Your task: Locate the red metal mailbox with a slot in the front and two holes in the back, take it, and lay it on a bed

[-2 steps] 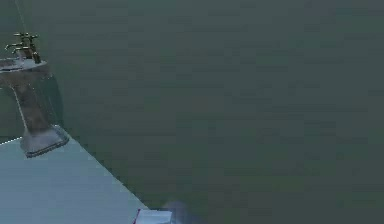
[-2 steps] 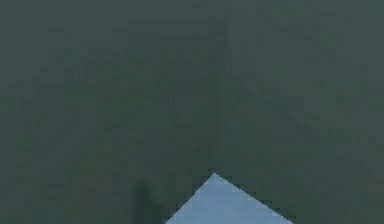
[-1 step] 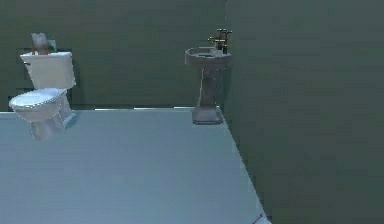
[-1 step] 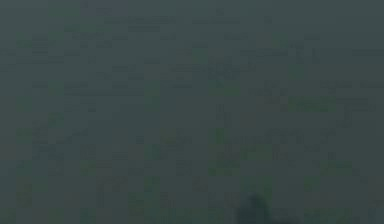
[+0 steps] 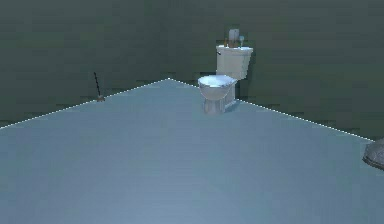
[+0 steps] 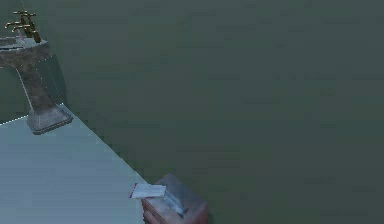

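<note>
Room: bathroom, pale blue-grey floor (image 5: 150, 150), dark green walls (image 6: 250, 80)

1. White ceramic toilet (image 5: 222, 85), set in the far corner in the forward view; a small greyish object (image 5: 234, 37) stands on its tank, too small to identify
2. Thin dark upright stick on a small base (image 5: 99, 88), against the wall at the forward view's left, well apart from the toilet
3. Grey rounded form (image 5: 376, 153), cut off by the forward view's right edge
4. Mottled grey pedestal washbasin (image 6: 38, 85) with a brass tap (image 6: 22, 22), at the arm side view's upper left, against the wall
5. Low reddish-brown box with a grey top (image 6: 170, 212), at the arm side view's bottom edge, by the wall; a pale flat piece (image 6: 150, 190) projects from its left side

Red metal mailbox: position cannot be told. Item 5 has a reddish colour, but no slot or holes can be made out.

Pincer: whether it is released, clenched or grasping anything cannot be told

Step in hand, as judged: locating. Taking and laying on a bed are not yet begun.

Next move calls for: a fuller look at item 5; if it fails the description, leaving for another room
</note>
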